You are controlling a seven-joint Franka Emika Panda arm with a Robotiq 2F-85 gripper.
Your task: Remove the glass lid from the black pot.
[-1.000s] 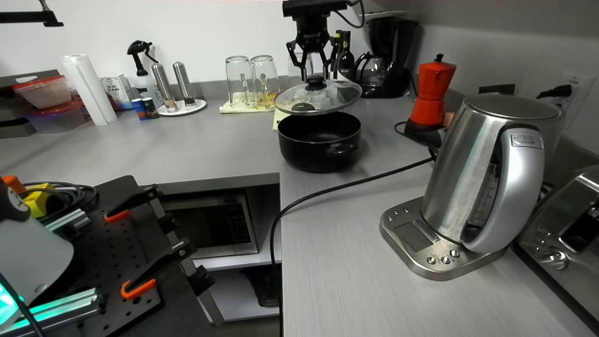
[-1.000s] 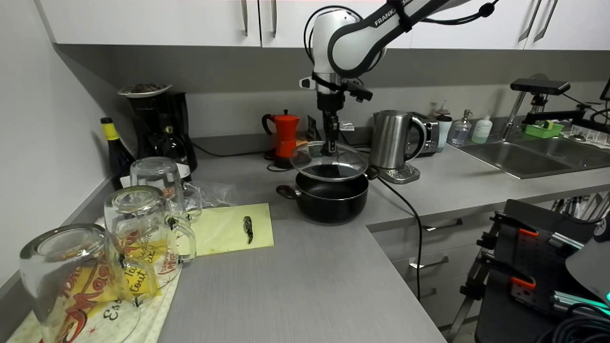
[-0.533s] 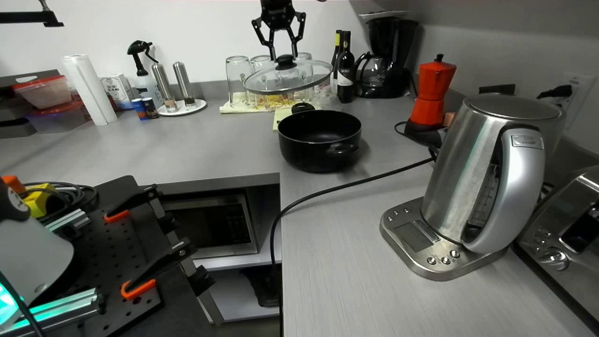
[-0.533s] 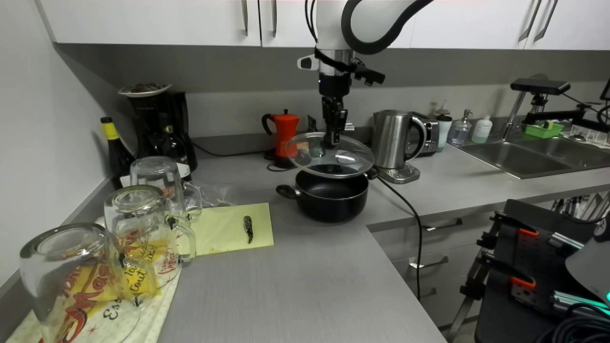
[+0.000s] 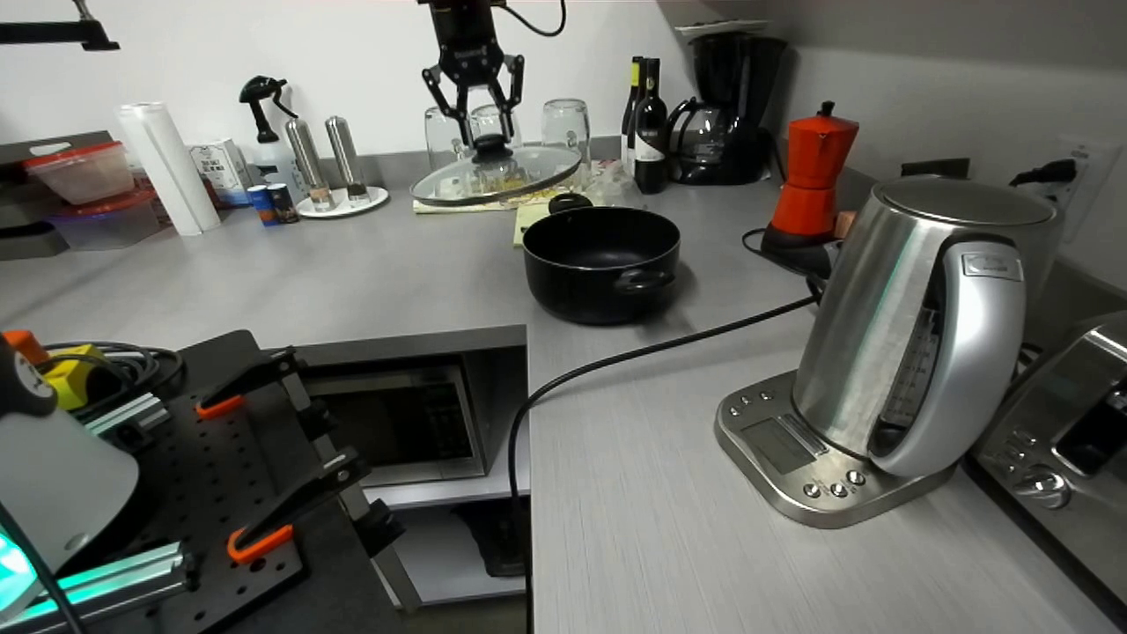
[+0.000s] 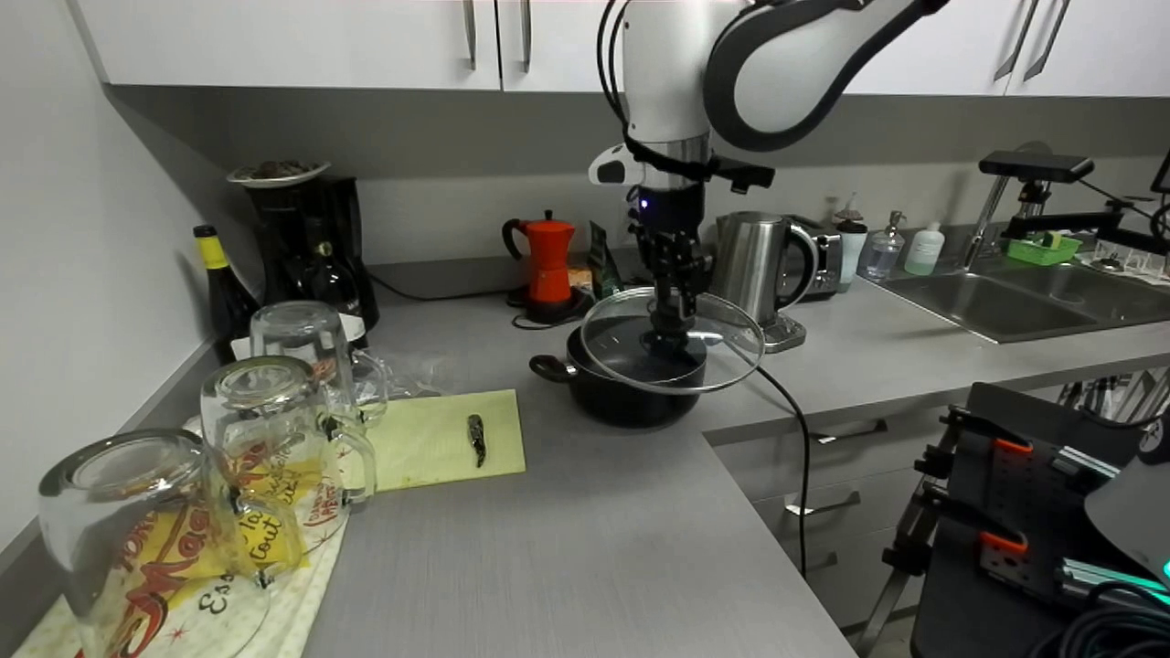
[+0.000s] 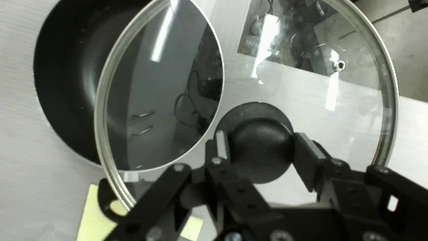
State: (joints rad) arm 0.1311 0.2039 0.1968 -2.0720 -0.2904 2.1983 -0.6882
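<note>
Well left of the jaws in an exterior view, a white roll (image 5: 167, 167) and two steel cylinders (image 5: 347, 158) are standing on the counter (image 5: 396, 282), and right here the gripper (image 5: 488, 138) is pinching the black knob (image 7: 262, 150) of the glass lid (image 5: 506, 176), which is hanging tilted directly under the jaws! Lower and to the right of the jaws, the black pot (image 5: 577, 291) is sitting there showing its dark inside, and farther right the red moka pot (image 5: 814, 167) and the steel kettle (image 5: 858, 326) are standing on the counter.

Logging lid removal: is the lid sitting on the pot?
No, the end effector holds the lid by its knob, apart from the pot.
</note>
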